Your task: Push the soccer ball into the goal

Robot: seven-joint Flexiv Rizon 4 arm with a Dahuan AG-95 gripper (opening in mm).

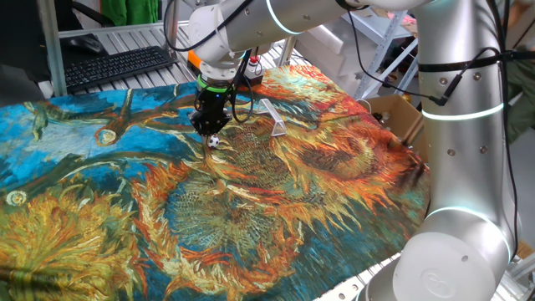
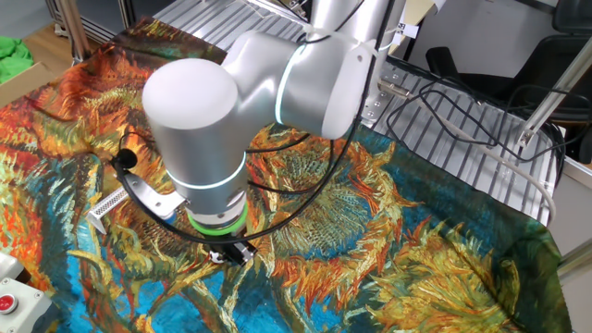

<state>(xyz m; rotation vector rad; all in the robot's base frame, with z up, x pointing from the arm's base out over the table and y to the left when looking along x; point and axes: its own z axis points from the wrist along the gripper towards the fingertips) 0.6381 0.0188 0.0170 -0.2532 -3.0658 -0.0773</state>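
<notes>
The soccer ball [image 1: 214,141] is a tiny white ball with black patches lying on the sunflower-patterned cloth [image 1: 276,201]. My gripper [image 1: 207,130] points down just behind and left of the ball, its tip almost touching it, and the black fingers look closed together with nothing held. The goal [image 1: 274,119], a small pale wedge frame, stands on the cloth to the right of the ball and a little farther back. In the other fixed view the goal [image 2: 108,206] shows left of the arm. There the ball shows in part, and the wrist [image 2: 217,217] hides most of the gripper.
A black keyboard [image 1: 117,67] lies behind the cloth at the left. A box with a red button [image 2: 9,298] sits at the cloth's corner. A cardboard box [image 1: 399,115] stands at the right edge by the robot base [image 1: 468,167]. Cables [image 2: 462,120] lie on the slatted table.
</notes>
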